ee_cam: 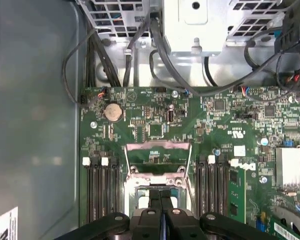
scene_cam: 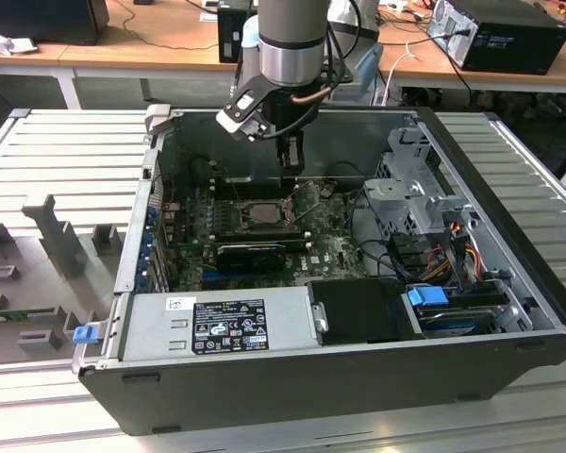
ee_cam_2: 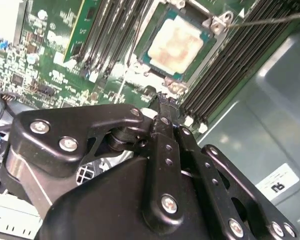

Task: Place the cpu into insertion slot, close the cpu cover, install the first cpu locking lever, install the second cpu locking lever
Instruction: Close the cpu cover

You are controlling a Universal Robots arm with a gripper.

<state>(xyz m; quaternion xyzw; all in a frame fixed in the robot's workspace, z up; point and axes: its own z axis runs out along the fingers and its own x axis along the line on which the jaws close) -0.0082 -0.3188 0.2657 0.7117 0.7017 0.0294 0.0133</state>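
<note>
Seeing a black computer case (scene_cam: 311, 387) lying open on a ribbed grey platform (scene_cam: 66, 142) in the middle of the exterior view. Noting a grey power supply (scene_cam: 217, 326) along the case's lower edge, a blue latch (scene_cam: 427, 296) at lower right and a metal drive cage (scene_cam: 406, 193) above it. Catching a wooden bench (scene_cam: 160, 38) running across the top. Spotting, in the first wrist view, a round coin battery (ee_cam: 113, 111) sitting on the green motherboard (ee_cam: 140, 107), with black memory slots (ee_cam: 102, 190) standing in parallel rows.

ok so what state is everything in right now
insertion slot: filled by the cpu
cpu: seated flat, top face bare
cpu cover: open, swung up off the slot
locking lever: unlatched, sticking out free
gripper: jaws shut, holding nothing, tip beside the slot
computer case: side open
</note>
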